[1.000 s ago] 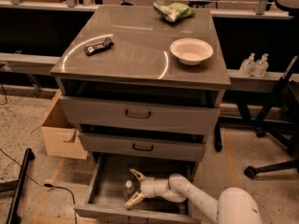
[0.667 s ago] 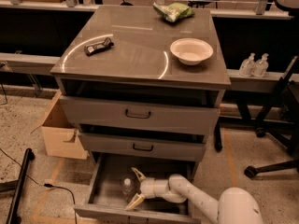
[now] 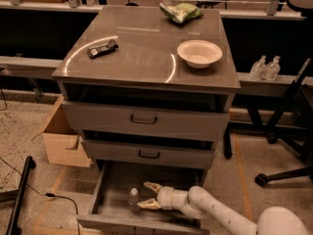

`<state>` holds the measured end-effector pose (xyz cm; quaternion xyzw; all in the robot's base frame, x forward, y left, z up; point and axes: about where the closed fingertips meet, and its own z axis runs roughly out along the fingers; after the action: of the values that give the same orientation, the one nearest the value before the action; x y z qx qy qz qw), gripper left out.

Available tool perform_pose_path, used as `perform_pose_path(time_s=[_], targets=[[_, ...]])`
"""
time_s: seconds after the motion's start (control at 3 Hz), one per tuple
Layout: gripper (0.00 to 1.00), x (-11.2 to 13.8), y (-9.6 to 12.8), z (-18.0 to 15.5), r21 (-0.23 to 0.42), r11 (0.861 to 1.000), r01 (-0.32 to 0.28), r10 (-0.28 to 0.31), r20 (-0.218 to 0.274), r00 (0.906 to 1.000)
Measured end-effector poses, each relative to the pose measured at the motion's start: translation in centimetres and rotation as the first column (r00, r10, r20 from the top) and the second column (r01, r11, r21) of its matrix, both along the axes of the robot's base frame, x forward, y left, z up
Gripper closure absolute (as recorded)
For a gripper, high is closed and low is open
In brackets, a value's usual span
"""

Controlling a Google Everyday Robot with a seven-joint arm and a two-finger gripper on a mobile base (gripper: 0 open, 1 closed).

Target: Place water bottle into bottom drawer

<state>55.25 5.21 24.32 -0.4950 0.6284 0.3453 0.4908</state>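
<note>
- You see the water bottle [image 3: 133, 199] standing free and upright on the drawer floor. A second ago it was partly hidden by the lower finger.
- The gripper [image 3: 146, 195] has moved back a little to the right. It stays low in the frame, inside the bottom drawer [image 3: 112, 187], with its fingers spread apart and holding nothing.
- The bottle is just at the fingertips; whether the lower finger touches it, you cannot tell.
- In my judgement the placing is done, and you only need to pull the arm out without knocking the bottle.
- The bottom drawer is pulled out and holds only the bottle and the gripper.
- The bowl [image 3: 199, 63] at the upper right looks empty.
- The cardboard box [image 3: 66, 148] at the left hides its inside.
</note>
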Motion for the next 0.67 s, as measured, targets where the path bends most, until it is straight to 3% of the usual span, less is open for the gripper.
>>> perform_pose_path(time_s=[0.33, 0.67], targets=[[0.65, -1.2, -5.1, 3.0, -0.074, 0.994, 0.080, -0.082, -0.024, 0.9963], [0.88, -3.1, -10.4, 6.7, -0.177, 0.975, 0.137, -0.147, -0.041, 0.9883]])
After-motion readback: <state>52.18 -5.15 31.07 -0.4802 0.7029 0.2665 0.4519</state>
